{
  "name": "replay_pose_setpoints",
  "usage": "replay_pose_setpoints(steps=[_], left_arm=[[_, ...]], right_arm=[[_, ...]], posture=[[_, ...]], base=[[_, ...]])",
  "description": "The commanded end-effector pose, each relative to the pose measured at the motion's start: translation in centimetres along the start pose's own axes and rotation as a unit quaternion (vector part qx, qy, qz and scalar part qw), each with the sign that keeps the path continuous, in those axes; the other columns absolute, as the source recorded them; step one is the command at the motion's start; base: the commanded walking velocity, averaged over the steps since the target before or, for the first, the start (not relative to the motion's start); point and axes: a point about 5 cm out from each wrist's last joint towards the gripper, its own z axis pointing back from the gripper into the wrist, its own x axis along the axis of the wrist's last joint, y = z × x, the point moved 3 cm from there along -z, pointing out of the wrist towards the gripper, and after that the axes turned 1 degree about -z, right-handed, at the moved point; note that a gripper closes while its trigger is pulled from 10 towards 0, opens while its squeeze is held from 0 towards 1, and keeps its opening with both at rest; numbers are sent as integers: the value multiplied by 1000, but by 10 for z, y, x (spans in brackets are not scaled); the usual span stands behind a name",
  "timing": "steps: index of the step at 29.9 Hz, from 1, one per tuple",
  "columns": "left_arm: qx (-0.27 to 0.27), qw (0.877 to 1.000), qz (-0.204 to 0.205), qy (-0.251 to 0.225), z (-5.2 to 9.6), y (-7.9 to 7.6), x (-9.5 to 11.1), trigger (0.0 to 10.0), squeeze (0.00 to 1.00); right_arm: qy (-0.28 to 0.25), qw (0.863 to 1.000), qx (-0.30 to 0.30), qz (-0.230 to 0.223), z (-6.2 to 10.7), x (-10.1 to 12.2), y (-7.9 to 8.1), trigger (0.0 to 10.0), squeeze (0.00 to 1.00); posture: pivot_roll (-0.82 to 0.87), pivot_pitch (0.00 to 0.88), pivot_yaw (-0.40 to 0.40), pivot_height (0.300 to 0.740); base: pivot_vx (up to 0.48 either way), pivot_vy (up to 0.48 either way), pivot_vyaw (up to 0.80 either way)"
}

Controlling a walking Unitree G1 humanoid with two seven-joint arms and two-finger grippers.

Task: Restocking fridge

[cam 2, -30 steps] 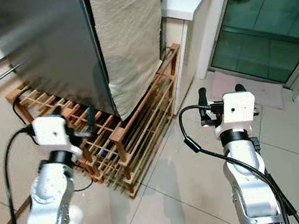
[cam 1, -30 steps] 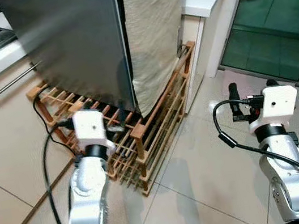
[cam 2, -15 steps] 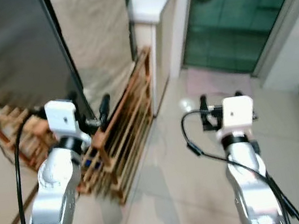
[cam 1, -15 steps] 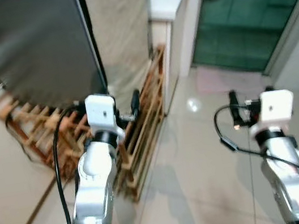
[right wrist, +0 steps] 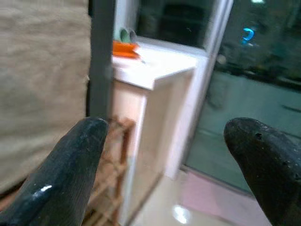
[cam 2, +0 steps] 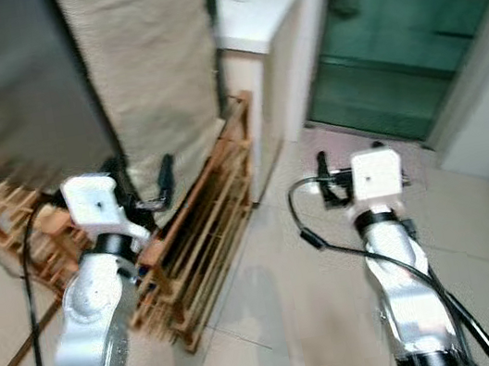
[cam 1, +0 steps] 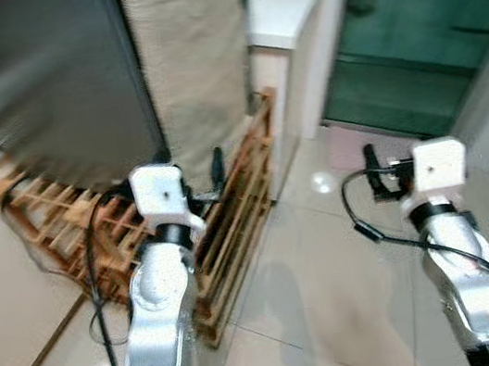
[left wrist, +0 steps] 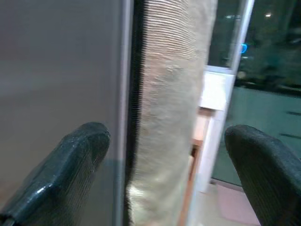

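**Fridge corner dead ahead of the left arm**

The fridge (cam 1: 68, 81) stands upright on a wooden rack (cam 1: 231, 213), a beige cloth (cam 1: 196, 60) hanging down its side. The left gripper (cam 1: 203, 190) sits just before the lower corner — jaws spread wide, empty, the vertical edge lying between them in the wrist view. The right gripper (cam 1: 378, 183), jaws also apart and empty, hangs well off to the side, so the left arm is nearer.

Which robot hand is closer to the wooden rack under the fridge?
The left. The left gripper hovers right over the wooden rack, beside the cloth-draped fridge. The right gripper is held out over the bare tiled floor, well apart from the rack. Both are open and empty.
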Motion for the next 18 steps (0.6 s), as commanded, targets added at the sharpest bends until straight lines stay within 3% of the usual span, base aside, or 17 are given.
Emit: replay_pose_setpoints(steps=[1,10,13,15,18], left_arm=[[-18,1000,5,-15,-2,-14,8,10000,0],[17,1000,5,9,-8,-6,5,10000,0],[31,999,9,13,-14,-2,8,10000,0],[28,999,14,7,-16,-3,11,10000,0],[-1,1000,-7,26,-34,-14,10,10000,0]], right_arm=[[14,1000,-4,7,3,-9,-9,10000,0],[23,1000,6,0,2,-13,-5,10000,0],[22,1000,7,1,2,-13,-6,10000,0],[22,1000,7,0,2,-13,-6,10000,0],[20,1000,12,0,4,-11,-6,10000,0]], posture=[[-9,0,-52,740],[-11,0,-55,740],[-16,0,-56,740],[-17,0,-56,740],[-31,0,-62,740]], base=[[0,0,631],[0,0,70],[0,480,0],[0,0,0],[0,0,0]])
